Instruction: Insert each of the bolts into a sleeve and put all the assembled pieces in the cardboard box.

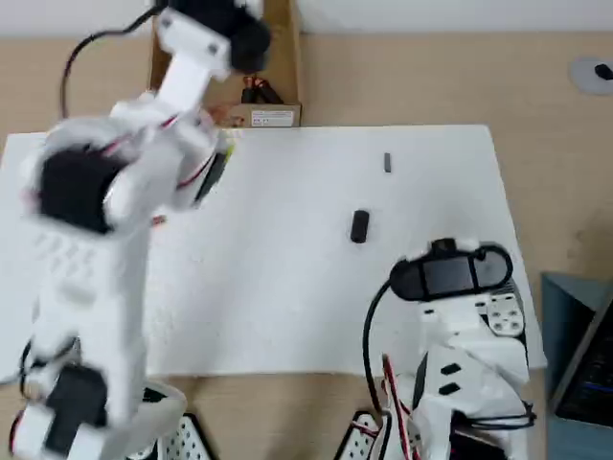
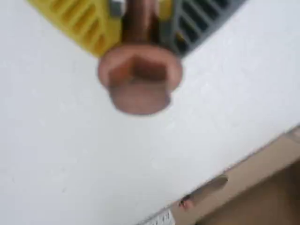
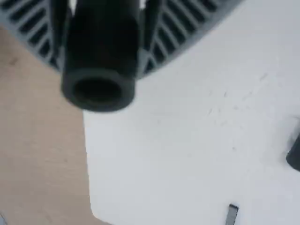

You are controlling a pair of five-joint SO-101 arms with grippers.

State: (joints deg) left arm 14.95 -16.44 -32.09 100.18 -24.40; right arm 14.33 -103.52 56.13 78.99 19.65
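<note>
My left gripper [image 2: 140,33] is shut on a copper-coloured bolt [image 2: 139,82], its head pointing away from the yellow and grey fingers, above the white mat near the cardboard box [image 2: 262,187]. In the high view this gripper [image 1: 215,165] hangs just in front of the box [image 1: 278,67], which holds a few dark pieces [image 1: 259,92]. My right gripper [image 3: 101,42] is shut on a black sleeve [image 3: 99,79], its hollow end facing outward, over the mat's edge. Another black sleeve [image 1: 359,226] and a small grey bar [image 1: 387,163] lie loose on the mat.
The white mat [image 1: 268,287] covers most of the wooden table [image 1: 402,77]. The right arm's body [image 1: 450,273] stands at the mat's near right. A dark device [image 1: 579,364] sits at the right edge, and a grey disc [image 1: 592,73] at the far right.
</note>
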